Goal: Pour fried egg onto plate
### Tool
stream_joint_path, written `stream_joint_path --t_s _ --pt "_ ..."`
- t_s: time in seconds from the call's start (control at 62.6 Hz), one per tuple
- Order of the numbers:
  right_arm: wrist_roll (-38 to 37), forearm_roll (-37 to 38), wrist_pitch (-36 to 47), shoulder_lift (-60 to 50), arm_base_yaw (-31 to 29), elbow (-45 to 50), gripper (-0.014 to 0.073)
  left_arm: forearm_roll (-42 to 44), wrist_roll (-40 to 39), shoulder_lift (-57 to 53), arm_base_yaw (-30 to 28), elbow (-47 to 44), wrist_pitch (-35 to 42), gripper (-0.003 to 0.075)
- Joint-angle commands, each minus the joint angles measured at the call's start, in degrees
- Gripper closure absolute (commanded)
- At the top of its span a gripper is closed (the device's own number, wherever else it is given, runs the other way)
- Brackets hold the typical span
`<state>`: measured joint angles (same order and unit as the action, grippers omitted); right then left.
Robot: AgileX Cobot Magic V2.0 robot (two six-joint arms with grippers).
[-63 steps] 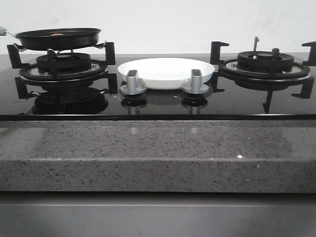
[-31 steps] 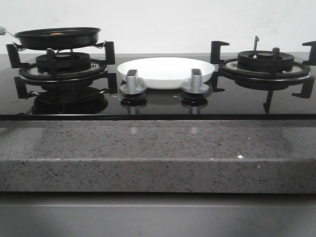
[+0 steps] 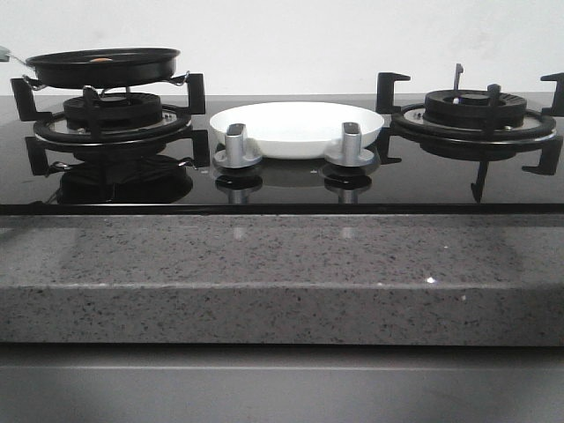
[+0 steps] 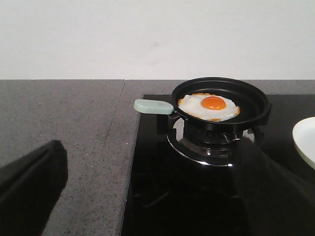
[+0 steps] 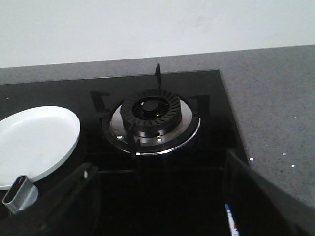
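Observation:
The fried egg (image 4: 209,106), white with an orange yolk, lies flat in a black frying pan (image 4: 251,101) on the left burner. The pan's pale green handle (image 4: 153,106) points toward the grey counter. In the front view the pan (image 3: 101,69) sits on the left burner and only the egg's yolk (image 3: 101,61) shows. The white plate (image 3: 297,128) rests on the hob between the burners; it also shows in the right wrist view (image 5: 34,140). My left gripper (image 4: 147,196) is open and empty, short of the pan. My right gripper (image 5: 162,201) is open and empty, before the right burner. Neither gripper shows in the front view.
Two silver knobs (image 3: 236,145) (image 3: 351,144) stand just in front of the plate. The right burner (image 3: 473,110) with its black grate carries nothing. A speckled grey counter (image 3: 282,264) runs along the front and beside the hob (image 4: 59,113). A white wall stands behind.

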<state>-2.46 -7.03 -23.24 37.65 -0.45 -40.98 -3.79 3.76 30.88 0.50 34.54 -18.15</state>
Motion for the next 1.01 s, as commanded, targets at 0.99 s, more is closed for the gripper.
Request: stream_joint_path --t_s 0.99 --pt "18.8 -12.7 -39.9 73.3 11.4 -74.6 0.0267 -0.5 -0.5 0.2 0.0 2.2 4.6 0.0050"
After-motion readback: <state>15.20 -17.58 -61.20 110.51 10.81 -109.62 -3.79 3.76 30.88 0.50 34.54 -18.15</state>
